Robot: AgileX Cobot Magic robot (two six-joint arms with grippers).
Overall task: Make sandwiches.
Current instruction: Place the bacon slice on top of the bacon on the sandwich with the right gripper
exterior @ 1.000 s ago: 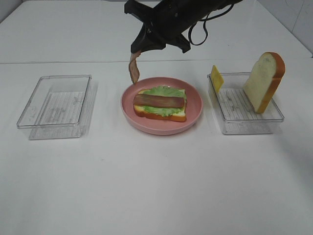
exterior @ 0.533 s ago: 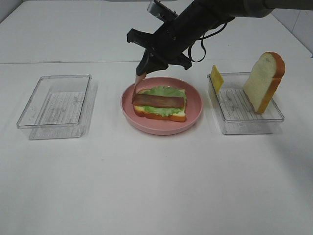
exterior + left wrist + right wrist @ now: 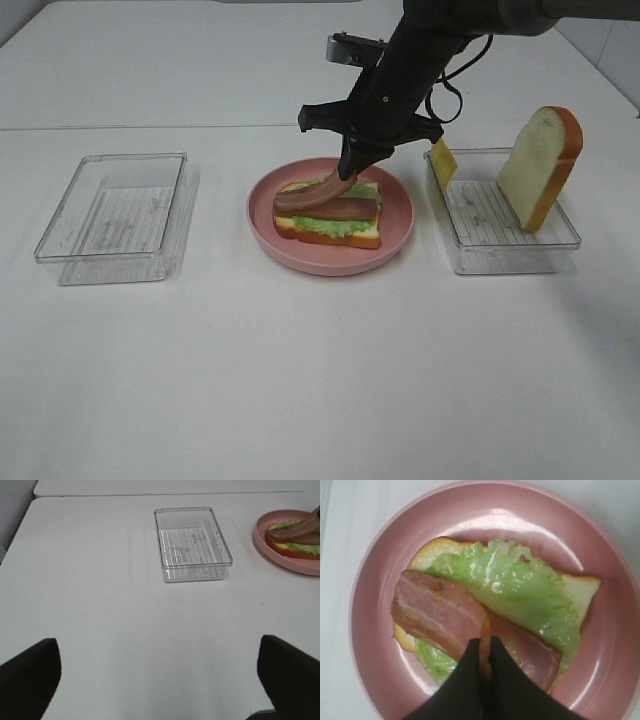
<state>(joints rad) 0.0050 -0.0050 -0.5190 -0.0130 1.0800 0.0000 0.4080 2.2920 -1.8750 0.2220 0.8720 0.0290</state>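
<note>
On the pink plate (image 3: 398, 232) lies a partial sandwich: a bread slice (image 3: 427, 552), a green lettuce leaf (image 3: 520, 590) and one meat strip (image 3: 345, 209) flat on top. My right gripper (image 3: 349, 172) hovers over the plate, shut on the end of a second meat strip (image 3: 435, 612). That strip slants down across the lettuce, its free end resting on the stack. The other bread slice (image 3: 541, 165) stands upright in the right tray (image 3: 500, 240), and a yellow cheese square (image 3: 443, 160) leans on the tray's left wall. My left gripper (image 3: 157, 642) is open over bare table, holding nothing.
An empty clear tray (image 3: 115, 215) sits left of the plate, and the left wrist view shows its rim (image 3: 220, 535) ahead of the left gripper. The right arm reaches in from the back right over the plate.
My right gripper has moved right and down. The meat strip, which hung beside the plate's left edge, now lies slanted on the sandwich, still gripped.
</note>
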